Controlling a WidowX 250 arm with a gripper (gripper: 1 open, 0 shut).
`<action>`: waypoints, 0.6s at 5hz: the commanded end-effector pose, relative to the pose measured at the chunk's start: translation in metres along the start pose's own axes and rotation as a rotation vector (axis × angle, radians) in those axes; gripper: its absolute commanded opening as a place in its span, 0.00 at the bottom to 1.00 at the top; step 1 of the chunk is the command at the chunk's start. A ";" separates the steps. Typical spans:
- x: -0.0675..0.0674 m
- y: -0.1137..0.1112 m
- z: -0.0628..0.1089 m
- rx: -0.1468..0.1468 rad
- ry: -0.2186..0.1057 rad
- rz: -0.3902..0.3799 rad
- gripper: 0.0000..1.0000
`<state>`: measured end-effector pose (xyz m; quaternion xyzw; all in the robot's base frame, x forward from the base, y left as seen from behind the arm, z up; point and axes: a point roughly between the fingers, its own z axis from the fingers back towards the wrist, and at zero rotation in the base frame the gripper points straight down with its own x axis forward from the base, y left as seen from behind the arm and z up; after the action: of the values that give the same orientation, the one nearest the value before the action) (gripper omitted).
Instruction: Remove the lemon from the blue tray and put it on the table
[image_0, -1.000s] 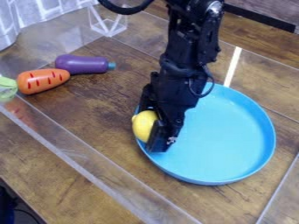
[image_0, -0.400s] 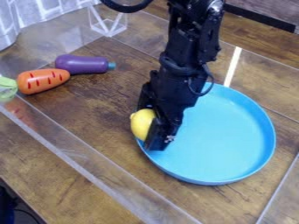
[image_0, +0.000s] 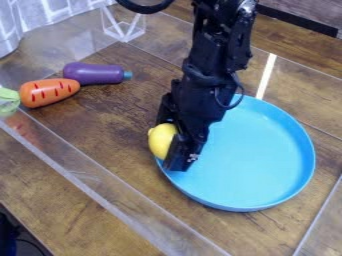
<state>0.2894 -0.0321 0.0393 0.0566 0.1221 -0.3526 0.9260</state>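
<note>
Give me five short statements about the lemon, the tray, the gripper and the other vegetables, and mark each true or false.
1. The lemon is at the blue tray's left rim. True.
2. The gripper hangs high above the tray, far from the lemon. False: it is lowered at the lemon, closed on it.
3. The carrot lies inside the tray. False: it lies on the table, left of the tray.
4. The eggplant lies beside the carrot. True.
5. The lemon already rests on the bare table. False: it is still at the tray's edge.
</note>
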 end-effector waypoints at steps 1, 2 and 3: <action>0.007 0.004 0.028 0.056 -0.077 -0.005 0.00; 0.006 0.004 0.028 0.058 -0.070 -0.008 0.00; 0.006 0.004 0.028 0.060 -0.064 -0.009 0.00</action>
<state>0.2898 -0.0309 0.0414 0.0613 0.1264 -0.3546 0.9244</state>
